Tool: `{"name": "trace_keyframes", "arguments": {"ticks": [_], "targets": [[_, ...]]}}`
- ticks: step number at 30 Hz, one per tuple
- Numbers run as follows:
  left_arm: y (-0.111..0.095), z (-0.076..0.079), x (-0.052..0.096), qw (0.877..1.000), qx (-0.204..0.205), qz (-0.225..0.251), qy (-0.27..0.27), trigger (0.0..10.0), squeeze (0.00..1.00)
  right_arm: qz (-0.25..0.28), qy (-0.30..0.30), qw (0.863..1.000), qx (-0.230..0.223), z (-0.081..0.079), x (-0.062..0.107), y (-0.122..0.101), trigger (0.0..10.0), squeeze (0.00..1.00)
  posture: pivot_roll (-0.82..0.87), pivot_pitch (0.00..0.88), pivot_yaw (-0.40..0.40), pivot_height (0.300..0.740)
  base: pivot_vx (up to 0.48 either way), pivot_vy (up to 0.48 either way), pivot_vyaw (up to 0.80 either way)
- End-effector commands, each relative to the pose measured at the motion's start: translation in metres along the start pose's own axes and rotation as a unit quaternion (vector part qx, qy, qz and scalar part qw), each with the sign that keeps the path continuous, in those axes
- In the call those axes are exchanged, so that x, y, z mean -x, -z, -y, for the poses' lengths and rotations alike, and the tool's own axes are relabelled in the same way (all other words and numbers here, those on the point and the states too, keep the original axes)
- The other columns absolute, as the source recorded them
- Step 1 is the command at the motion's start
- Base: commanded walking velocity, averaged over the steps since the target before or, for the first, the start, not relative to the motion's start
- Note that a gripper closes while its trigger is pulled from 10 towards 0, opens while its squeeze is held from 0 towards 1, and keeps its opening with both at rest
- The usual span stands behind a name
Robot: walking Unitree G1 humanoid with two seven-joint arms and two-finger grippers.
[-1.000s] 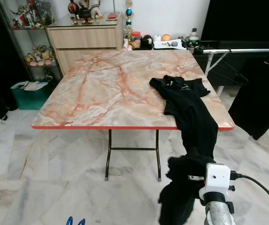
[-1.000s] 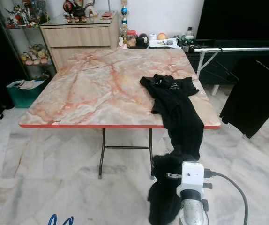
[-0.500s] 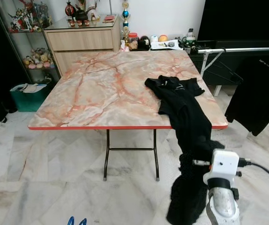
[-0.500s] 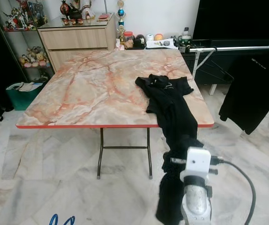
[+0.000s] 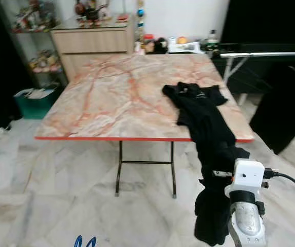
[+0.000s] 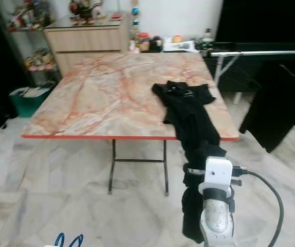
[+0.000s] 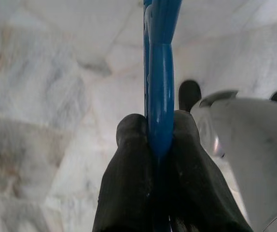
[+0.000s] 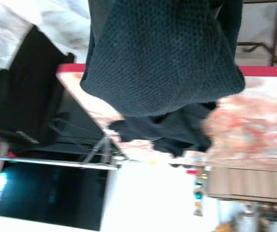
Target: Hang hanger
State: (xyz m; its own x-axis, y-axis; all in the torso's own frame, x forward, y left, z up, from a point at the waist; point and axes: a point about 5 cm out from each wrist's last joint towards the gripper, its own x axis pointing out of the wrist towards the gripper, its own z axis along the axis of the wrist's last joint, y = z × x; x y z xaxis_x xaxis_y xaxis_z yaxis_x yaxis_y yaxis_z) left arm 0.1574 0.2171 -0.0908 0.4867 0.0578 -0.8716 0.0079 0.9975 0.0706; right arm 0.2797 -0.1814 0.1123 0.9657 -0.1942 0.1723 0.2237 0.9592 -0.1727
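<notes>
Draping off the near right edge of the marble-patterned, red-rimmed folding table (image 5: 111,98), a black knit garment (image 5: 204,123) hangs down to the right gripper (image 5: 224,206), whose fingers' state I cannot tell. Low beside the table, the left gripper (image 7: 153,140) pinches a blue plastic hanger (image 7: 160,72).

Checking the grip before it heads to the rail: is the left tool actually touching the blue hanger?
Touching. In the left wrist view, the left tool has its two black fingers pressed against either side of the blue hanger.
</notes>
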Motion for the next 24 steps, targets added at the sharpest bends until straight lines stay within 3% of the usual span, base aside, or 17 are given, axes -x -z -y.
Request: {"name": "trace_keyframes", "arguments": {"ticks": [1,6,13,24], "targets": [[0.007,-0.005,0.001,1.000,-0.017,-0.014,-0.005,10.0,0.00,0.025,-0.002,1.000,-0.005,-0.002,-0.002,-0.012,10.0,0.00,0.05,0.000,0.074,0.740,0.000,0.000,0.80],[0.005,-0.003,0.001,1.000,-0.018,-0.012,-0.005,10.0,0.00,0.029,-0.005,1.000,-0.005,-0.003,-0.002,-0.014,10.0,0.00,0.04,0.000,0.073,0.740,0.000,0.000,0.75],[0.004,-0.002,0.001,0.999,-0.036,-0.010,0.000,10.0,0.00,0.029,0.013,0.999,-0.011,0.003,-0.004,-0.015,10.0,0.00,0.04,0.000,0.060,0.740,0.000,0.000,0.00],[0.000,0.002,0.000,1.000,-0.024,0.013,-0.007,10.0,0.00,0.034,0.025,0.999,0.000,0.014,-0.012,-0.020,10.0,0.00,0.04,0.000,0.033,0.740,0.000,0.000,0.00]]}}
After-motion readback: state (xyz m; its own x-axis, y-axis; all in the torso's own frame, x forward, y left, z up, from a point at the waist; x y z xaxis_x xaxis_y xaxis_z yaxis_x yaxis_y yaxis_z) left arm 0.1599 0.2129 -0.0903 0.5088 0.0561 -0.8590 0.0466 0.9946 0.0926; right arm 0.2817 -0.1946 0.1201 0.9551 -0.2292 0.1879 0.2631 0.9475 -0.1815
